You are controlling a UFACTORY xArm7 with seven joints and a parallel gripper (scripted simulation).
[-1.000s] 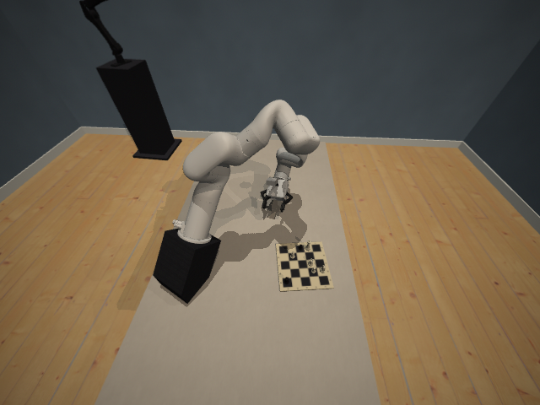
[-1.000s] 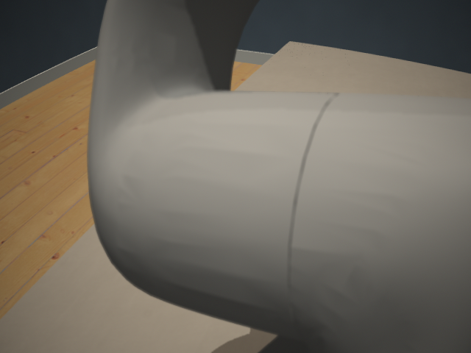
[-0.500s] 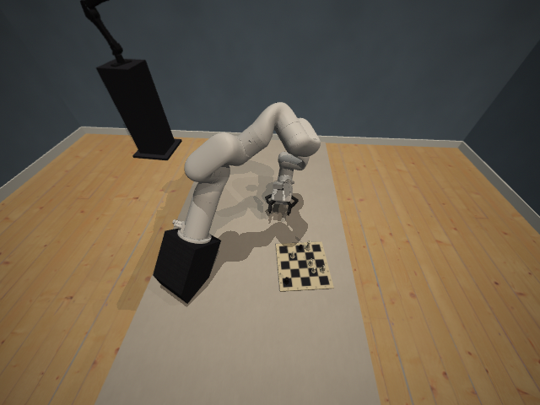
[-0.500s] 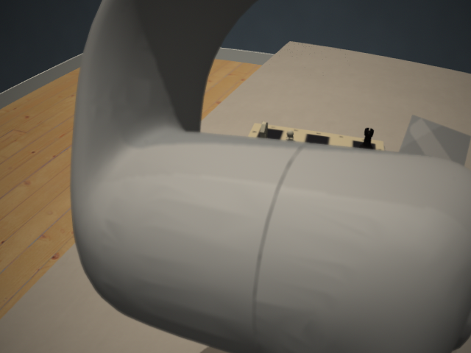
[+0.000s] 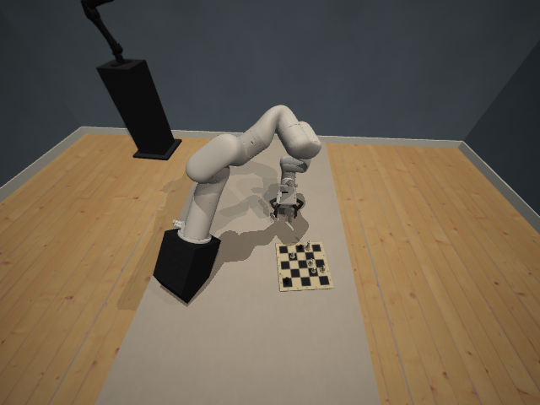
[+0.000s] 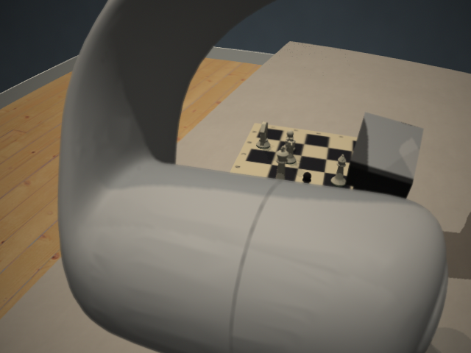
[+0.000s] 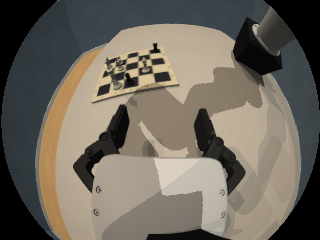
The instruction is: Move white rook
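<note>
The small chessboard (image 5: 305, 266) lies on the beige mat, in front of the arm. Several white pieces stand on it, with a black piece (image 5: 286, 281) at one corner and another (image 5: 299, 248) near the far edge. In the exterior view I see a white knight (image 6: 262, 135), a tall white piece (image 6: 281, 162), a white bishop (image 6: 339, 170) and a black pawn (image 6: 306, 176). A short white piece (image 6: 291, 150) beside a pawn may be the white rook; I cannot be sure. My gripper (image 5: 286, 214) hangs open and empty above the mat, short of the board's far edge. It also shows in the wrist view (image 7: 162, 130).
The arm's black base (image 5: 185, 263) stands left of the board. A black pedestal (image 5: 135, 109) stands at the back left. In the exterior view the arm's link (image 6: 243, 262) hides the board's near rows, and a black block (image 6: 385, 154) covers its right edge.
</note>
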